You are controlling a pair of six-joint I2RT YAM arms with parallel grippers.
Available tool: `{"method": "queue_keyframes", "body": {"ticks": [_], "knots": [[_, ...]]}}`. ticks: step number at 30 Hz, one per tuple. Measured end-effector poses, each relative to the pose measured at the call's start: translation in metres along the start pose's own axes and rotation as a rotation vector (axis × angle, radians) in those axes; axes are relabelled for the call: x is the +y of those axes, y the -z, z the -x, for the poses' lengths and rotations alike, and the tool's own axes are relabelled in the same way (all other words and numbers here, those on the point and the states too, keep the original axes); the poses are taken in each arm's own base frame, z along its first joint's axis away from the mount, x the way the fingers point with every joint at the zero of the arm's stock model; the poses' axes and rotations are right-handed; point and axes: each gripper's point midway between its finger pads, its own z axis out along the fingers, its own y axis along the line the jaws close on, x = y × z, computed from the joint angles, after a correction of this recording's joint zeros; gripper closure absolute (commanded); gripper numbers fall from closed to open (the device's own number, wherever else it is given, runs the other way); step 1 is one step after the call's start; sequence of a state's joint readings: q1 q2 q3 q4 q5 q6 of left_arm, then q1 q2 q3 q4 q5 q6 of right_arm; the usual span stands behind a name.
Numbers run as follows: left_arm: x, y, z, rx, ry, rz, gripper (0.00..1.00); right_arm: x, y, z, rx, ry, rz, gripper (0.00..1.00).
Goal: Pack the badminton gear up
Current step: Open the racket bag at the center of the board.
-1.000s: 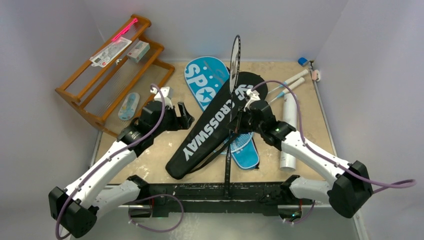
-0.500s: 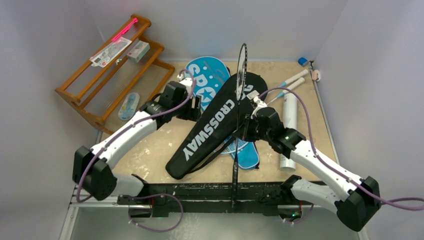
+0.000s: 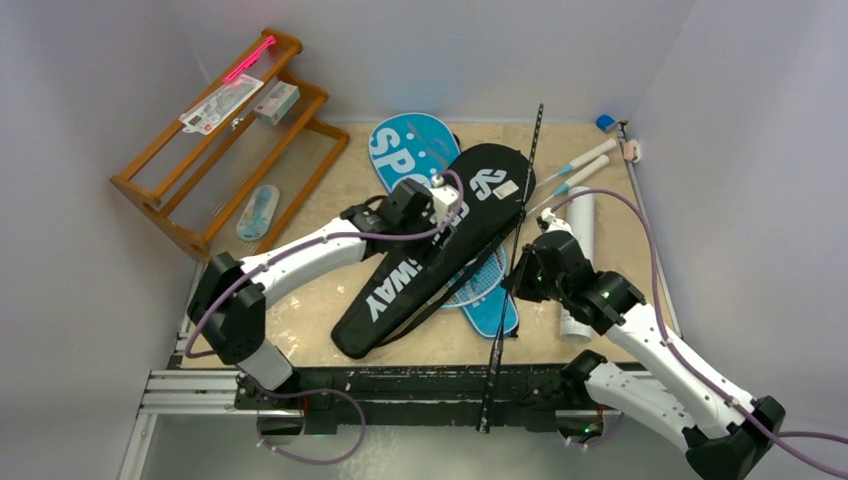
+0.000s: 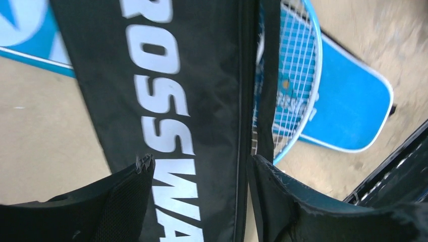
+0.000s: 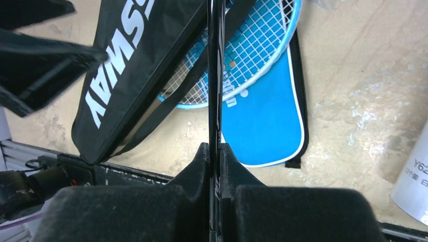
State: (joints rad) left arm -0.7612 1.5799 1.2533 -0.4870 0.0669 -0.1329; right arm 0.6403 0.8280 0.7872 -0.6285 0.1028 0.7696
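left hand (image 4: 199, 165) apart above black cover (image 4: 166, 75) | right hand (image 5: 214, 151) clamping black racket (image 5: 215, 75) | white tube (image 3: 582, 215) beside

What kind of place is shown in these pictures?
Probably a robot test cell, not a sports hall: a sandy table closed in by plain white walls, a left arm and right arm bolted to a black rail, with a black cover and blue cover as props.

Your grippers at the middle of the table (image 3: 310, 300).
Your left gripper (image 3: 452, 222) hovers over the black CROSSWAY cover (image 3: 385, 295); your right gripper (image 3: 512, 282) clamps the black racket (image 3: 529, 170) by its shaft, tilted, near the white tube (image 3: 578, 250) along the right edge.
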Motion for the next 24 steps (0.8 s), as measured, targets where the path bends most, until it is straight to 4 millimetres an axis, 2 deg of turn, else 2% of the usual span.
{"method": "queue_keyframes", "body": {"ticks": [4,7,13,16,19,24], "knots": [[-0.02,-0.02,-0.028,0.083,-0.071,-0.025,0.4,-0.005,0.01,0.0,-0.021,-0.014,-0.005,1.0],[-0.026,-0.031,-0.038,0.117,-0.102,-0.025,0.39,-0.005,0.015,0.0,-0.032,-0.019,0.004,1.0],[-0.018,-0.046,-0.052,0.16,-0.146,0.07,0.38,-0.007,0.023,-0.002,-0.038,-0.03,0.013,1.0],[-0.012,-0.054,-0.063,0.197,-0.163,0.118,0.3,-0.005,0.028,0.001,-0.06,-0.037,0.035,1.0],[-0.012,-0.056,-0.07,0.22,-0.177,0.13,0.29,-0.006,0.029,0.0,-0.065,-0.04,0.04,1.0],[-0.018,-0.056,-0.07,0.218,-0.19,0.126,0.29,-0.006,0.028,-0.001,-0.058,-0.04,0.034,1.0]]}}
